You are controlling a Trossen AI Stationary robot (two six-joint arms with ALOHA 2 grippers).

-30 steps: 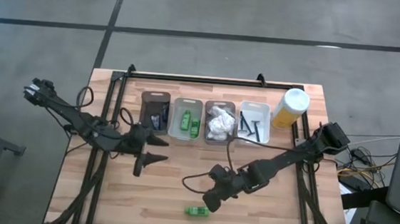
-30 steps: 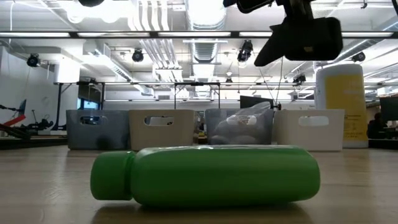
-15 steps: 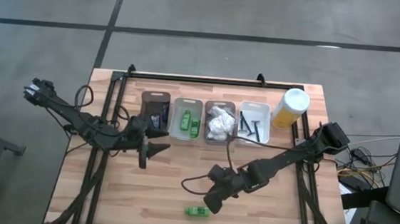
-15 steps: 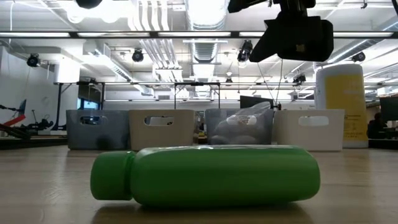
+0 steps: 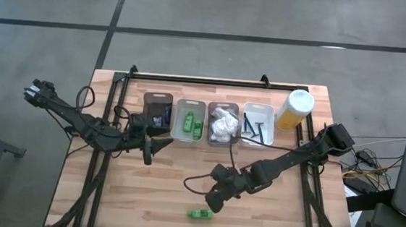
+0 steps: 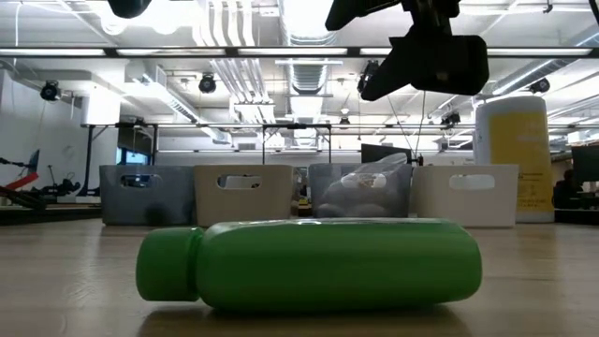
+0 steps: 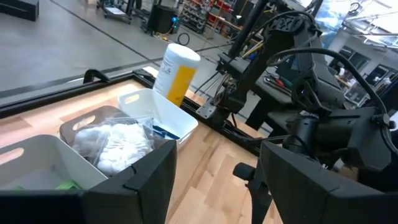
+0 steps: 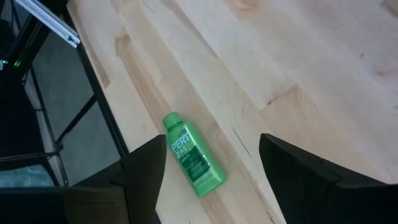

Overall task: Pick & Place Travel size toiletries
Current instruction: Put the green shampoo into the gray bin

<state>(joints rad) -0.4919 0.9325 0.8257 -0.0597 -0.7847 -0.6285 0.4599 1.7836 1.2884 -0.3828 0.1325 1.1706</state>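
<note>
From above, the left arm reaches in from the table's left edge, its gripper (image 5: pixel 158 145) pointing toward the row of four trays with its fingers spread and empty, just in front of the dark tray (image 5: pixel 156 114). The right arm stretches from the right edge toward the table's middle, and its gripper (image 5: pixel 212 202) hangs near a green bottle (image 5: pixel 199 214) lying alone on the wood by the front edge; from this height the spacing of its fingers is hard to read. More green bottles (image 5: pixel 188 123) sit in the second tray, white packets (image 5: pixel 223 124) in the third, black sticks (image 5: pixel 253 127) in the white tray (image 5: pixel 257 122), and a yellow cylinder (image 5: pixel 293 109) stands beside that one. The level view is filled by the green bottle (image 6: pixel 309 264) lying on its side, cap to the left; the trays line up behind it, and the right arm is cut off at the top edge, so only a dark block of it shows. The left wrist view shows the spread fingers (image 7: pixel 134 185) with the tray of white packets (image 7: pixel 112 142) beyond the left one, the right arm partly visible beyond. The right wrist view looks down between that arm's open fingers (image 8: pixel 142 174) at the green bottle (image 8: pixel 192 157), which lies untouched on the wood near the table's edge
</note>
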